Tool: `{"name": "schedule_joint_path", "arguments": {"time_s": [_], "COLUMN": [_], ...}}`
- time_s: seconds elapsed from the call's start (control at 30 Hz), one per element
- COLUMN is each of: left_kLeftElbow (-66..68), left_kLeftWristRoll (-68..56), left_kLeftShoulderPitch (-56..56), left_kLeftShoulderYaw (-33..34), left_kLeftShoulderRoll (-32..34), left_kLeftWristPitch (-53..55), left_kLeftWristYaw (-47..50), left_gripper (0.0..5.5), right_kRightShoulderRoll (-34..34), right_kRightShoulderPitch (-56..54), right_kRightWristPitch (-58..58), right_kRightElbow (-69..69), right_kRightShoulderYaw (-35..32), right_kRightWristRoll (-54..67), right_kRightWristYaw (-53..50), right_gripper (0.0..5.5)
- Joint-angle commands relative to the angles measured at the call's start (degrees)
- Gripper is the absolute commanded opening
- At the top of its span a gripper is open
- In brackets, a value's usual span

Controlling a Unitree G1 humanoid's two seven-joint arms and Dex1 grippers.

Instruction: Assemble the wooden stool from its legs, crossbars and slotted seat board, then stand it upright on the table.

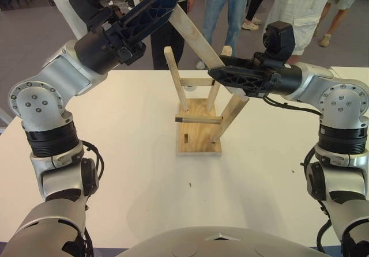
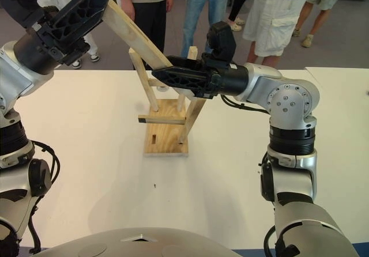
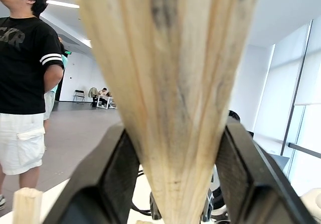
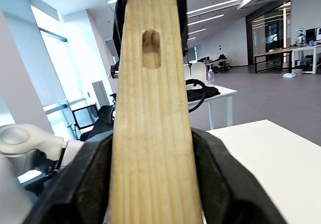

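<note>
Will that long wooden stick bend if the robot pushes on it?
Probably not: the stick runs straight between the left tool and right tool. It looks like thin bare wood, so likely light and not slippery.

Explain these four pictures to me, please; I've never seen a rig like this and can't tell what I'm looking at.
It is a humanoid robot with two arms, each ending in a two-fingered claw. Two pictures come from cameras in its head, looking down over a white table; two come from cameras on its wrists, close to the claws. On the table lies a seat board with legs standing up from it, joined by crossbars. The left claw and right claw both grip one long wooden bar, slanting above it.
</note>
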Motion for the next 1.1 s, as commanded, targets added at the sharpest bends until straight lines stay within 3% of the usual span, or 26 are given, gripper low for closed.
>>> {"name": "schedule_joint_path", "arguments": {"time_s": [0.03,0.1,0.27,0.4,0.5,0.67,0.83,1.1], "left_kLeftElbow": [2.06,4.05,5.83,7.75,12.48,20.28,24.89,23.81], "left_kLeftWristRoll": [4.05,8.14,26.74,32.97,39.12,45.40,49.10,50.88], "left_kLeftShoulderPitch": [-1.29,-1.66,8.28,19.28,20.53,18.91,16.74,16.22], "left_kLeftShoulderYaw": [1.97,2.98,0.94,-1.24,-6.12,-11.17,-12.95,-15.52], "left_kLeftShoulderRoll": [2.70,5.17,14.39,15.58,12.23,7.79,4.65,1.82], "left_kLeftWristPitch": [-2.11,-4.00,-11.84,-18.61,-28.11,-38.99,-44.59,-44.77], "left_kLeftWristYaw": [-1.52,-3.55,-13.35,-29.82,-40.87,-52.58,-55.85,-57.24], "left_gripper": [2.03,2.03,2.03,2.03,2.03,2.03,2.03,2.03], "right_kRightShoulderRoll": [2.44,3.07,1.72,-1.29,-0.26,7.07,12.30,13.91], "right_kRightShoulderPitch": [-3.99,-5.34,1.24,14.49,17.30,16.48,13.93,13.53], "right_kRightWristPitch": [-7.57,-12.62,-19.90,-26.82,-36.29,-49.85,-55.93,-59.37], "right_kRightElbow": [5.53,9.51,12.21,13.76,28.00,47.50,57.17,62.15], "right_kRightShoulderYaw": [-4.40,-7.73,-13.36,-7.08,-0.09,6.59,8.99,9.53], "right_kRightWristRoll": [-4.35,-6.67,-11.88,-24.11,-37.36,-47.73,-51.88,-54.73], "right_kRightWristYaw": [-5.55,-8.95,-13.67,-11.18,-13.95,-12.73,-11.00,-9.07], "right_gripper": [3.08,3.41,3.46,3.46,3.46,3.46,3.46,3.46]}}
